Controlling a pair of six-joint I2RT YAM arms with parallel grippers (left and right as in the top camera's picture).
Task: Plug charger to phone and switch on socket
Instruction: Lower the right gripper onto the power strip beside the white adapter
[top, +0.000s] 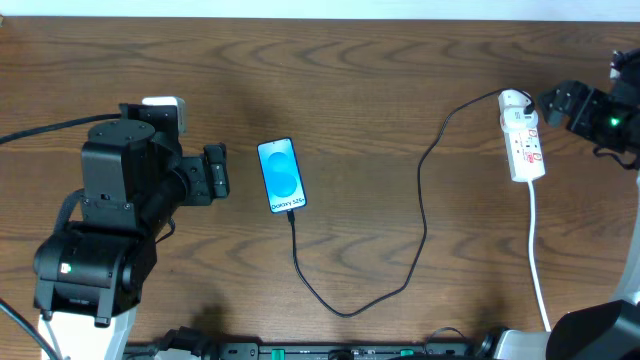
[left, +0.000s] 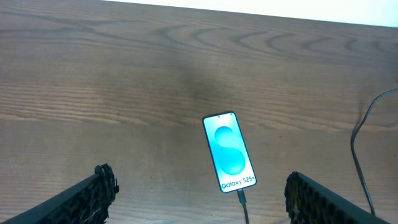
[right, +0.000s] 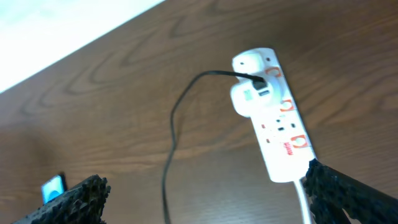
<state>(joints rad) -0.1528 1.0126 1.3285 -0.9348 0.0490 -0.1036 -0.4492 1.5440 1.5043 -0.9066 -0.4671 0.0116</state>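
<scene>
Phone: the slim blue-screen phone (top: 281, 175) lies flat in the middle of the brown wooden bench (top: 400, 60). The thin black charger cable (top: 420, 230) touches its near end.
Socket: the long white power strip with red marks (top: 523, 148) is just beside the right tool (top: 552, 103).
Tools: the left tool (top: 220, 172) and the right tool both have fingers apart, holding nothing.
Risk: a push on the switch may slide the strip, tug the cable and pull the plug out.

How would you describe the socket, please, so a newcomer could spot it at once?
On the wooden table, look far right, by the right gripper. The socket is the white elongated strip with red markings, trailing a thick white cord, unlike the thin black charger.
</scene>
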